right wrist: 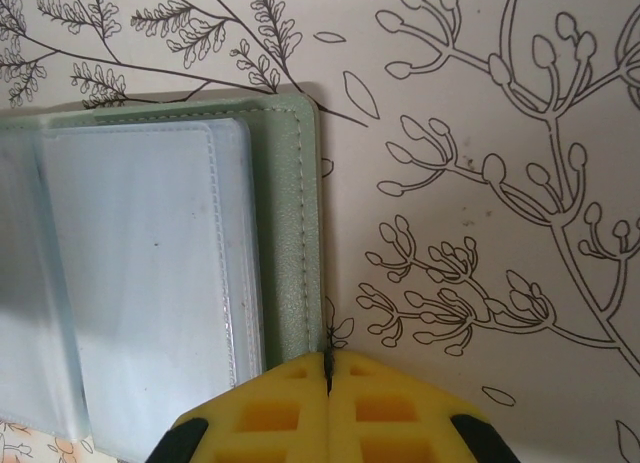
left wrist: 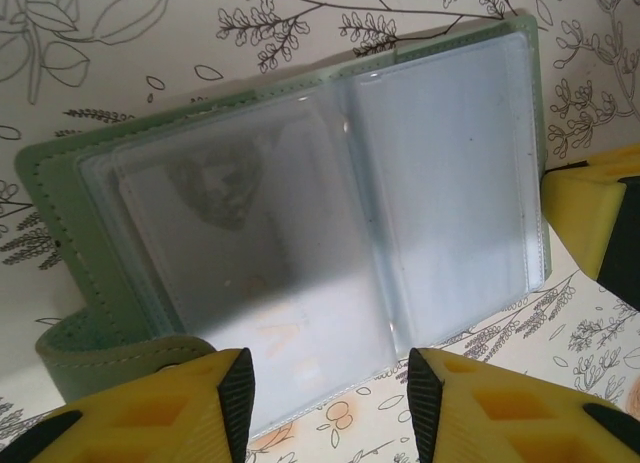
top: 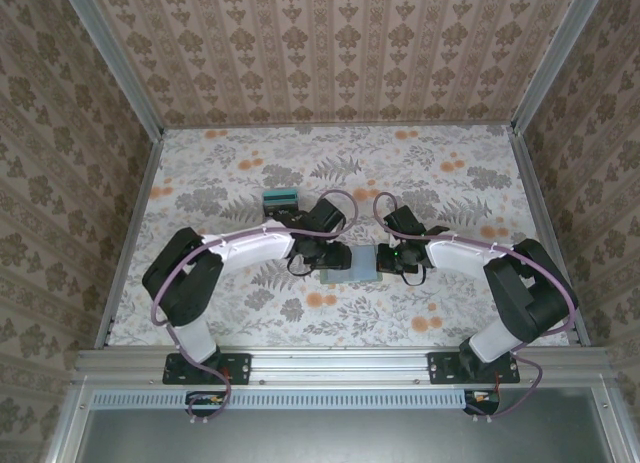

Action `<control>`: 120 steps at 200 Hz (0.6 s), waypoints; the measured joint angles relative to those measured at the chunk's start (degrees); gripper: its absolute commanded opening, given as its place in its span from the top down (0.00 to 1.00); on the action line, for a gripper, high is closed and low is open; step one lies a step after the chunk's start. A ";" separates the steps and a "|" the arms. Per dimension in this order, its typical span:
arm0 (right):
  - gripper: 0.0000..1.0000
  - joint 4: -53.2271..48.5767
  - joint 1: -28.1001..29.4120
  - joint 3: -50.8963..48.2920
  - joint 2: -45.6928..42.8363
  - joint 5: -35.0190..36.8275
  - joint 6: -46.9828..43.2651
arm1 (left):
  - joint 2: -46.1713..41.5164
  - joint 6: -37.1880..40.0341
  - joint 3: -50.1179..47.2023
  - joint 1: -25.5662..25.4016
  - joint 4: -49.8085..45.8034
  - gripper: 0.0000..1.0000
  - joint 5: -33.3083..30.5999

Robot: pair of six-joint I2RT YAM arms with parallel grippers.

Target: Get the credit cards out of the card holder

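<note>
open card holder (top: pixel 358 264) lies mid-table. left claw (left wrist: pixel 330 403), spread apart, at its left edge; right claw (right wrist: pixel 327 383), closed together, at its right edge. credit cards (top: pixel 280 197) stacked farther left.

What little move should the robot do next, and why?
Probably lower the open left pincer onto the clear sleeve of the card holder, where a grey shape seems tucked. The holder lies open, and the shut right pincer sits at its edge.

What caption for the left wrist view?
Left gripper, open, over the opened card holder, its clear sleeves facing up.
</note>
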 measured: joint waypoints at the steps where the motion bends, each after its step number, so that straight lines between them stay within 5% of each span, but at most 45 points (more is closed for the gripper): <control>1: 1.00 0.00 0.00 0.00 0.00 0.00 0.02 | 0.04 0.07 0.07 -0.02 -0.04 0.55 0.00; 120: 1.00 0.22 0.00 -0.11 0.00 -0.02 0.02 | 1.64 -0.63 0.50 0.66 -3.87 0.55 -2.12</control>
